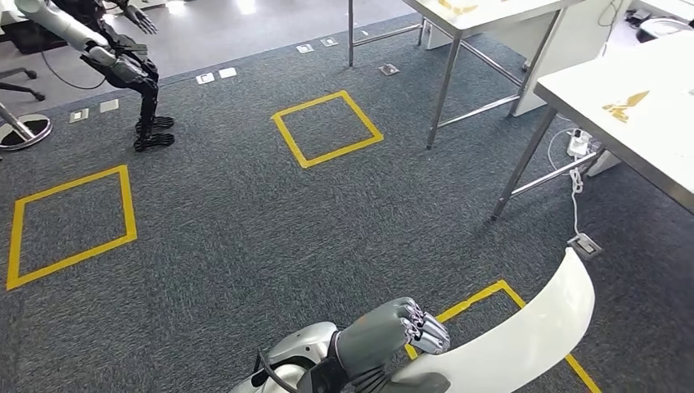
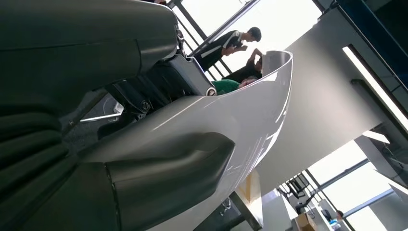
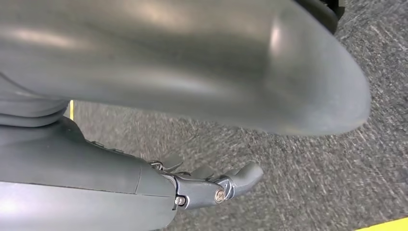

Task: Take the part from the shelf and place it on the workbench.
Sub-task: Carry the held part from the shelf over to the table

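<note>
The part [image 1: 524,327] is a long, curved, glossy white panel. In the head view my left hand [image 1: 393,336] grips its lower end at the bottom of the picture, and the panel slants up to the right above the carpet. The left wrist view shows the part [image 2: 240,120] clamped between my thumb [image 2: 168,178] and the dark fingers [image 2: 159,91]. My right hand [image 3: 96,163] hangs over the grey carpet with nothing in it, its fingers [image 3: 226,185] stretched out apart from the thumb. The white workbench [image 1: 622,115] stands at the right on metal legs.
A second white table [image 1: 475,16] stands at the back. Another robot [image 1: 123,65] sits at the far left. Yellow tape squares [image 1: 327,127] mark the carpet. A white cable and floor socket [image 1: 583,244] lie under the workbench. People [image 2: 231,43] stand in the background.
</note>
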